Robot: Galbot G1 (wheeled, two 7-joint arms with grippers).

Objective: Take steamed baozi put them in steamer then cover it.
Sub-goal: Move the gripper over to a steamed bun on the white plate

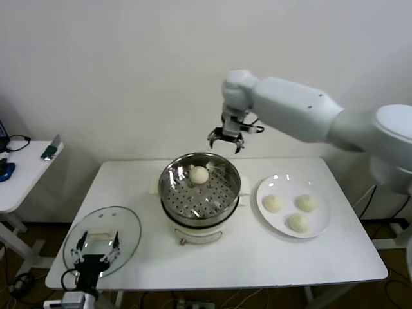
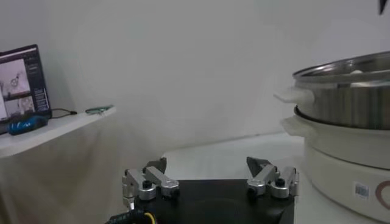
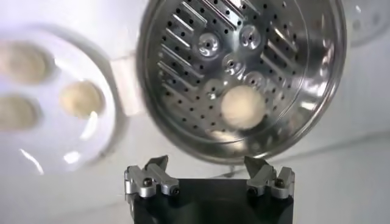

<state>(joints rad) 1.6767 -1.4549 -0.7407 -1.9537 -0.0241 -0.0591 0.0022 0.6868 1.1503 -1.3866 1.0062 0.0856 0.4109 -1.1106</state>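
Observation:
One cream-white baozi [image 1: 199,174] lies on the perforated floor of the shiny steel steamer [image 1: 229,188], at its far side; it also shows in the right wrist view [image 3: 242,106]. Three more baozi [image 1: 297,222] sit on a flat white plate [image 1: 322,217] to the right. My right gripper [image 1: 226,139] hangs open and empty above the steamer's far rim. The clear glass cover [image 1: 125,226] with its cream bar handle lies flat at the table's front left. My left gripper [image 1: 96,251] is open and empty, low over that cover.
The steamer stands on a white electric pot base [image 1: 201,230] mid-table. A small white side table [image 1: 26,172] with a phone and cables stands to the left. A wall runs behind the table.

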